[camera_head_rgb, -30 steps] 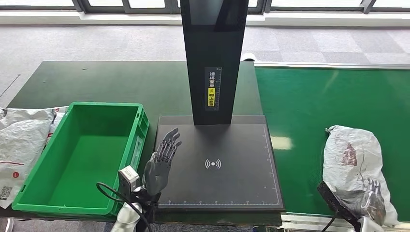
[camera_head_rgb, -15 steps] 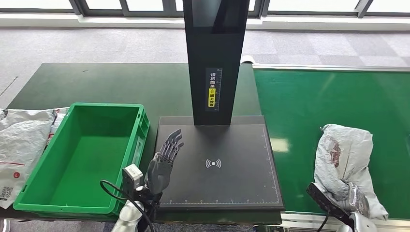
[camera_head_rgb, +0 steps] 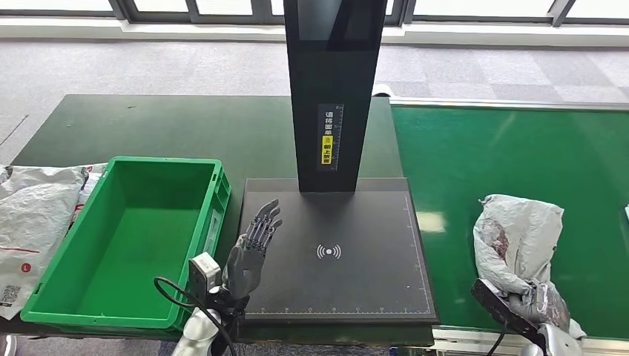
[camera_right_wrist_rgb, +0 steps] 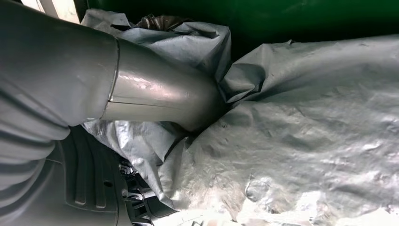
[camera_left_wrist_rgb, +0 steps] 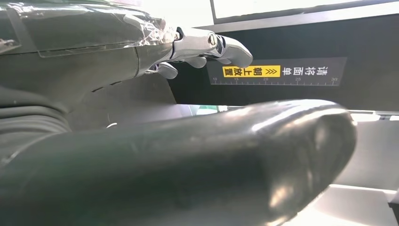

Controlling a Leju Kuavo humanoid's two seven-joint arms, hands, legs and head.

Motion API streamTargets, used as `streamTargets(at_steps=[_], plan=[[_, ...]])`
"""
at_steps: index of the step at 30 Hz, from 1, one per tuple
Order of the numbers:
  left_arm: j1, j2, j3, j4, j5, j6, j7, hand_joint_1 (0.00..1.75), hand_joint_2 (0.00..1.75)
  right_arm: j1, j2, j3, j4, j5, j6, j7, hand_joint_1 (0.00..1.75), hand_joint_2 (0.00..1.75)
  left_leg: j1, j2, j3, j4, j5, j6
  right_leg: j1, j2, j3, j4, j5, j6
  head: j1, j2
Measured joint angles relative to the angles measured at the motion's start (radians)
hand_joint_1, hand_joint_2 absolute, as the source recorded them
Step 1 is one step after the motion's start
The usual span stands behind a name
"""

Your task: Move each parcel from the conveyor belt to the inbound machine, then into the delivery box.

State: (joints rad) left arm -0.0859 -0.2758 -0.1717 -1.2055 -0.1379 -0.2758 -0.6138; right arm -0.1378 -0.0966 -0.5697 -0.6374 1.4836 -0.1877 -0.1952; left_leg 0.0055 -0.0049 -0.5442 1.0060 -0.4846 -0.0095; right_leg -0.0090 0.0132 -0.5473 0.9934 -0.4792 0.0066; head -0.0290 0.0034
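A crumpled grey parcel (camera_head_rgb: 517,241) lies on the green conveyor belt (camera_head_rgb: 512,156) near its front edge. My right hand (camera_head_rgb: 545,304) grips the parcel's near end; the thumb (camera_right_wrist_rgb: 160,101) presses into the grey plastic (camera_right_wrist_rgb: 306,141) and the fingers are under its folds. The inbound machine's black plate (camera_head_rgb: 334,248) sits left of the belt, under a tall black column (camera_head_rgb: 331,89). My left hand (camera_head_rgb: 248,248) hovers over the plate's left edge with fingers (camera_left_wrist_rgb: 211,44) stretched out and apart, holding nothing. The green delivery box (camera_head_rgb: 126,237) stands empty left of the plate.
More grey parcels (camera_head_rgb: 33,215) lie on the dark table left of the green box. A yellow label (camera_left_wrist_rgb: 251,71) and ruler marks show on the column's front. Grey floor lies beyond the table.
My right hand has pulled the parcel left along the belt toward the plate, bunching it up. The left hand has stayed in place.
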Motion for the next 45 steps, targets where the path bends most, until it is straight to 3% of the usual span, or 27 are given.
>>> streamTargets(at_steps=[19, 24, 28, 31, 33, 36, 39, 45], plan=[[0.0, 0.0, 0.0, 0.0, -0.001, 0.0, 0.001, 0.0, 0.0, 0.01, 0.009, 0.002, -0.01, -0.006, 0.001, -0.004, 1.75, 1.75, 0.0, 0.0, -0.001, 0.0, 0.0, 0.0, 0.0, -0.001, 0.0, 0.0, 0.0, 0.0, 0.0, 0.0], [0.004, 0.0, 0.0, -0.004, -0.003, 0.006, 0.005, 0.0, 0.0, 0.026, 0.023, 0.002, -0.054, -0.066, -0.096, -0.025, 1.75, 1.75, 0.0, -0.003, -0.003, 0.0, 0.001, 0.001, -0.002, -0.005, -0.001, 0.0, 0.0, 0.001, 0.0, 0.0], [0.028, -0.001, 0.0, -0.024, -0.007, 0.013, 0.01, 0.0, 0.0, 0.084, 0.071, 0.003, -0.228, -0.238, -0.193, -0.062, 1.75, 1.75, 0.0, -0.005, -0.006, 0.0, 0.001, 0.001, -0.003, -0.007, -0.004, 0.001, 0.0, 0.001, 0.0, 0.0], [0.041, -0.002, 0.0, -0.039, 0.001, 0.002, 0.001, 0.0, 0.0, 0.146, 0.129, 0.025, -0.432, -0.345, -0.257, -0.137, 1.75, 1.75, 0.0, -0.006, -0.008, 0.0, 0.001, 0.001, -0.003, -0.007, -0.006, 0.001, -0.001, 0.001, 0.0, 0.0], [0.06, -0.001, 0.0, -0.063, 0.003, 0.004, -0.022, 0.0, 0.0, 0.2, 0.171, 0.082, -0.58, -0.367, -0.317, -0.182, 1.75, 1.75, 0.0, -0.006, -0.009, 0.0, 0.0, 0.001, -0.002, -0.007, -0.006, 0.002, -0.002, 0.0, 0.0, 0.0], [0.093, -0.001, 0.0, -0.109, -0.001, 0.01, -0.036, 0.0, 0.0, 0.271, 0.215, 0.211, -0.762, -0.364, -0.364, -0.159, 1.75, 1.75, 0.0, -0.006, -0.009, -0.001, 0.0, 0.0, -0.001, -0.007, -0.007, 0.001, -0.004, 0.0, 0.0, 0.0], [0.112, -0.001, 0.0, -0.137, -0.005, 0.01, -0.035, 0.0, 0.0, 0.304, 0.226, 0.286, -0.85, -0.385, -0.386, -0.147, 1.75, 1.75, 0.001, -0.009, -0.009, -0.001, 0.0, 0.0, -0.002, -0.009, -0.007, 0.001, -0.005, 0.0, 0.0, 0.0], [0.123, -0.001, 0.0, -0.157, -0.007, 0.01, -0.031, 0.0, 0.0, 0.331, 0.227, 0.341, -0.917, -0.413, -0.399, -0.156, 1.75, 1.75, 0.0, -0.008, -0.009, 0.0, 0.0, 0.0, -0.003, -0.009, -0.006, 0.001, -0.004, 0.001, 0.0, 0.0]])
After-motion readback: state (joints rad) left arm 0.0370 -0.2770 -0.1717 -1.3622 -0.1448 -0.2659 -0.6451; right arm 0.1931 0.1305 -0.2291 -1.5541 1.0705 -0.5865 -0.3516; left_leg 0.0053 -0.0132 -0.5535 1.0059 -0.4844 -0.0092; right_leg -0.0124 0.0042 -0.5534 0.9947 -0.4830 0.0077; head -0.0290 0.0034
